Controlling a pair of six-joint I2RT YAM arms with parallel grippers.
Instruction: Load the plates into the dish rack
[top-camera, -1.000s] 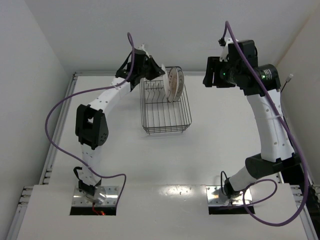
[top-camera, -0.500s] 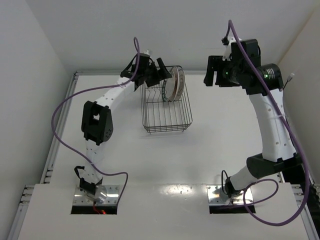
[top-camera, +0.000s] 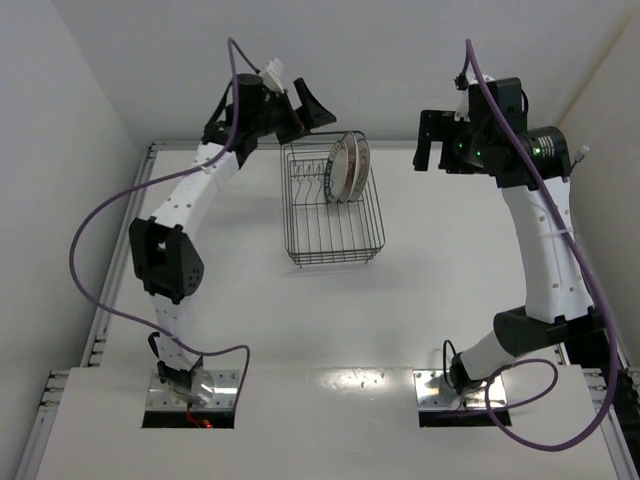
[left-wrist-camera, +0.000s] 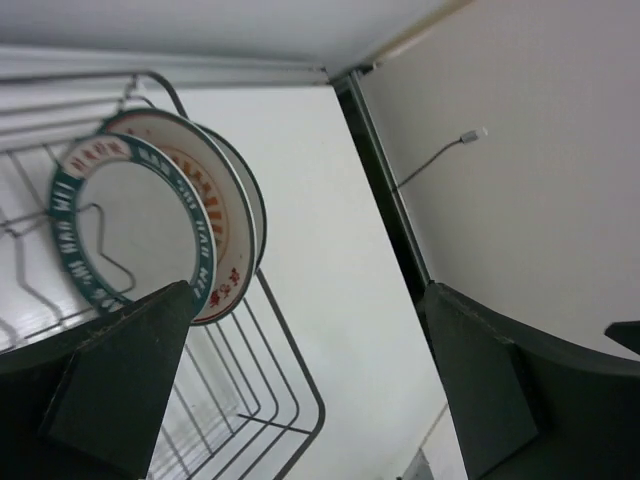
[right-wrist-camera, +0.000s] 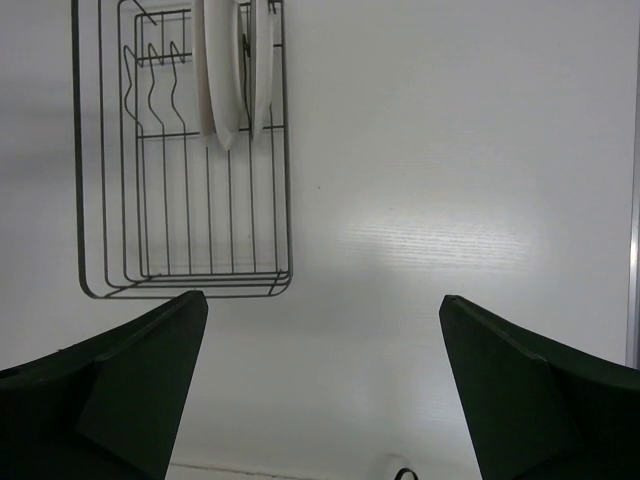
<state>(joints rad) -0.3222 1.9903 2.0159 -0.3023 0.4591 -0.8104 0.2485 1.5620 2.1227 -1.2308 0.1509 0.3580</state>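
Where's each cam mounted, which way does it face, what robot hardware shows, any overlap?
Top external: high behind the robot, looking down; shows left pincer, right pincer, rack, plates.
Left wrist: just above the rack's left end, facing right onto the plates' faces; open fingers frame the bottom corners.
Right wrist: raised, looking down the rack's length, plates edge-on; fingers below.
Shared: all see rack and plates.

A robotics lab cell — a white table (top-camera: 420, 300) boxed in by plain white walls (top-camera: 60, 110), with left arm (top-camera: 190, 192) and right arm (top-camera: 545, 250) bolted at its near edge, purple cables (top-camera: 234, 70) trailing.
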